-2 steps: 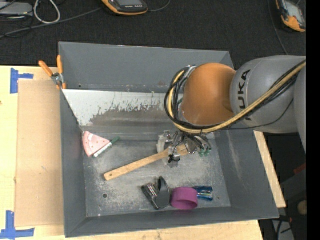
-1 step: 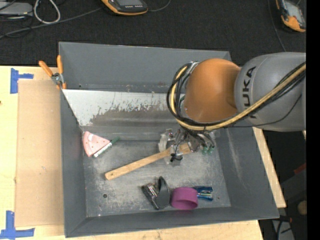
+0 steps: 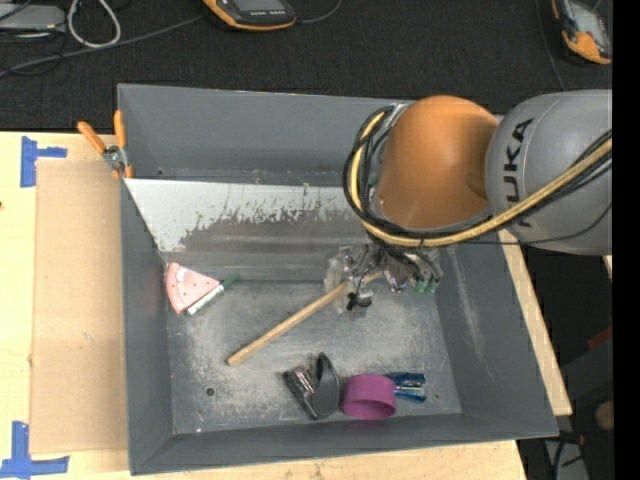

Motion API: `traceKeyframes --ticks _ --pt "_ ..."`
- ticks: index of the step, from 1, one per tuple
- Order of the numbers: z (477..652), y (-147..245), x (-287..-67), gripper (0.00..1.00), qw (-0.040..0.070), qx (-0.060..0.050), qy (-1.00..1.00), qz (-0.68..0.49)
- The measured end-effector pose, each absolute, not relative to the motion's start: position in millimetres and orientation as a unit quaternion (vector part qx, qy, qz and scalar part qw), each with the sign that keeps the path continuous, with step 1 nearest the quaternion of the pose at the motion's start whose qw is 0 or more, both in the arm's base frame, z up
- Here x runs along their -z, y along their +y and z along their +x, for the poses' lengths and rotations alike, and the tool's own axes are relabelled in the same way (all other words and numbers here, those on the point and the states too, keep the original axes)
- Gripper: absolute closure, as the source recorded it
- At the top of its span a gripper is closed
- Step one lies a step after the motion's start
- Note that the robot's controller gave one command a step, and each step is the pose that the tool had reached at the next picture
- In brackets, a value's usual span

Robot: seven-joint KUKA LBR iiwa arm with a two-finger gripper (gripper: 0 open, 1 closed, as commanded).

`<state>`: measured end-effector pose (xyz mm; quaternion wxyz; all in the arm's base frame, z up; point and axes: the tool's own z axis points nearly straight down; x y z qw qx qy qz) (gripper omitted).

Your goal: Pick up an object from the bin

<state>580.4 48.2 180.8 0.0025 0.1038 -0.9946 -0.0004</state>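
Observation:
My gripper [image 3: 358, 294] hangs low under the orange cover, right of the bin's middle. It sits right at the upper end of a long wooden stick [image 3: 285, 330], which lies slanting down to the left across the floor. The gripper's body hides whether the stick's tip is between its jaws. In front of it, by the near wall, lie a purple cup [image 3: 368, 396] on its side, a dark grey clip [image 3: 314, 385] and a small blue thing [image 3: 409, 385].
A pink wedge like a melon slice [image 3: 190, 288] lies at the left of the bin, near the sloping wall. The arm and its cables cover the bin's back right corner.

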Motion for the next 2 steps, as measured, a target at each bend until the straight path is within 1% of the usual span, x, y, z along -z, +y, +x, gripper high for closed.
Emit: traceKeyframes --ticks 1,2 --pt "581.4 49 -204 1.00 0.000 0.000 -0.995 0.103" --pt "581.8 49 -215 1.00 -0.001 0.000 -0.995 0.103"
